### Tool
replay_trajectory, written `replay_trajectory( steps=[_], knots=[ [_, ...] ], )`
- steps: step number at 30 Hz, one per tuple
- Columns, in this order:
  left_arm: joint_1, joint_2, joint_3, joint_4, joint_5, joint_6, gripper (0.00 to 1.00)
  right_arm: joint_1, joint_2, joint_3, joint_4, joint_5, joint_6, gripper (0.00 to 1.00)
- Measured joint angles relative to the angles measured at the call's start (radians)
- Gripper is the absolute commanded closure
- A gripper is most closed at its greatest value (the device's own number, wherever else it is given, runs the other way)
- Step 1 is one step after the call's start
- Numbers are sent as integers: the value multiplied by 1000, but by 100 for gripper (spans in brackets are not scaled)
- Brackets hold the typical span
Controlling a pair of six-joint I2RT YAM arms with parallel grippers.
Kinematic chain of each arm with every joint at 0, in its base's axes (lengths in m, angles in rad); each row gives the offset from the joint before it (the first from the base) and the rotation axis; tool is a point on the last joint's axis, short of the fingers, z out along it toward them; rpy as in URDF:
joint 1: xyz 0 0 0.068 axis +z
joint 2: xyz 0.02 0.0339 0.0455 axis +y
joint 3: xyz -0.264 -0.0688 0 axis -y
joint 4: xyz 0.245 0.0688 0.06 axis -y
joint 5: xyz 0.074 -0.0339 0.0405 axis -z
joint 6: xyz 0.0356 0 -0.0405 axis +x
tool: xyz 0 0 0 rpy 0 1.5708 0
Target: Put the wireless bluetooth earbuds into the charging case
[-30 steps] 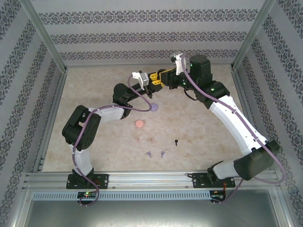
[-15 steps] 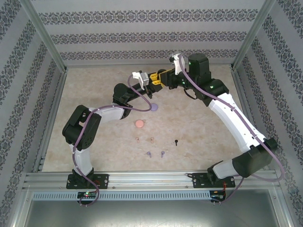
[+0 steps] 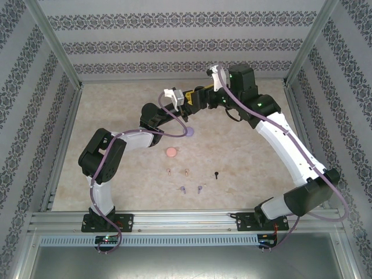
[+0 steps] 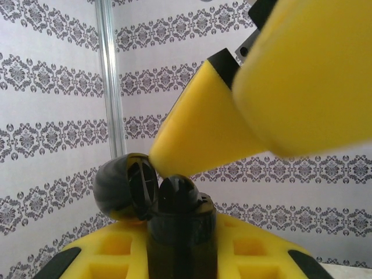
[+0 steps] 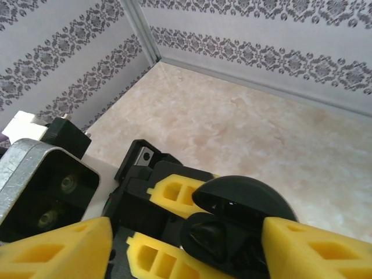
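Pincers in mid-air, far centre: left pincer (image 4: 177, 253) clenched on black charging case (image 5: 232, 232), lid swung open, mouth facing right pincer (image 5: 186, 250), released astride it; earbuds (image 3: 186, 172) lie nearer.

Counter (image 3: 116, 110): beige, marbled.
- Purple round case (image 3: 187, 132), middle, toward the far edge.
- Pink round case (image 3: 171, 152), nearer.
- First tan earbud (image 3: 168, 172), second tan earbud (image 3: 186, 172), black earbud (image 3: 216, 175): one row.
- First purple earbud (image 3: 182, 189), second purple earbud (image 3: 199, 189): closest to the near edge.
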Motion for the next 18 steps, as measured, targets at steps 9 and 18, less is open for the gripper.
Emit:
replay_trajectory(
  steps=[9,18],
  knots=[
    [0,6,0,5,-4,0,100,-132,-152,-52,51,13,213,21],
    [1,5,-11,6,-19,4,100,-167,-275,-370,-5,113,339,27]
  ],
)
